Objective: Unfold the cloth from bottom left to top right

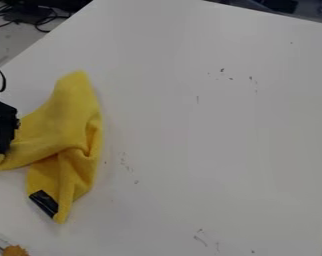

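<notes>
At the left edge of the camera view is the black gripper (3, 145), against the left side of the yellow cloth (67, 127). The cloth lies crumpled and folded on the left part of the white table. Its upper end points toward the top, and a lower flap with a black patch (44, 203) hangs toward the bottom. A left corner of the cloth narrows to a point beside the gripper's lower end. The gripper's hold on that corner is unclear.
The white table (204, 135) spreads right of the cloth, with small dark marks on it. An orange-brown object (15, 250) is at the bottom left corner. Black cables (40, 22) lie beyond the table's upper left edge.
</notes>
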